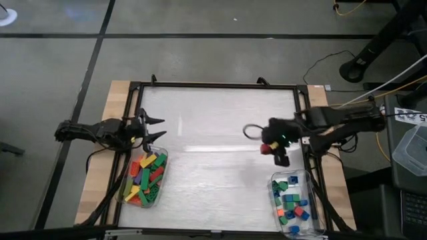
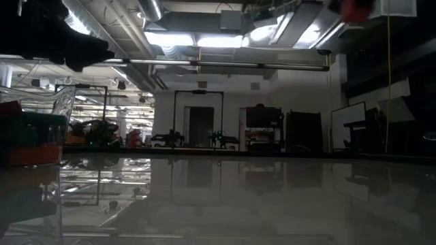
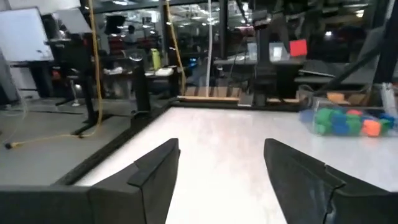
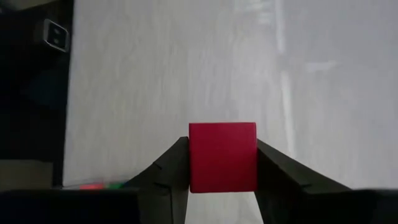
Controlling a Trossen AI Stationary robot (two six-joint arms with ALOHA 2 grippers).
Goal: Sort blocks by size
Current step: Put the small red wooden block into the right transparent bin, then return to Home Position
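Red block (image 4: 222,157): small, squarish, likely light, rigid, smooth-sided; right gripper (image 4: 222,168) clamps its flat opposite faces, near table's right edge (image 1: 301,133); left gripper (image 1: 155,129) open, empty

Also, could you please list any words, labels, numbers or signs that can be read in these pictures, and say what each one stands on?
None can be read with certainty.
White tag at the high view's right edge, beyond the table: dark marks, too small to read.
The red block in the right gripper, and the blocks in the tubs, show no lettering.
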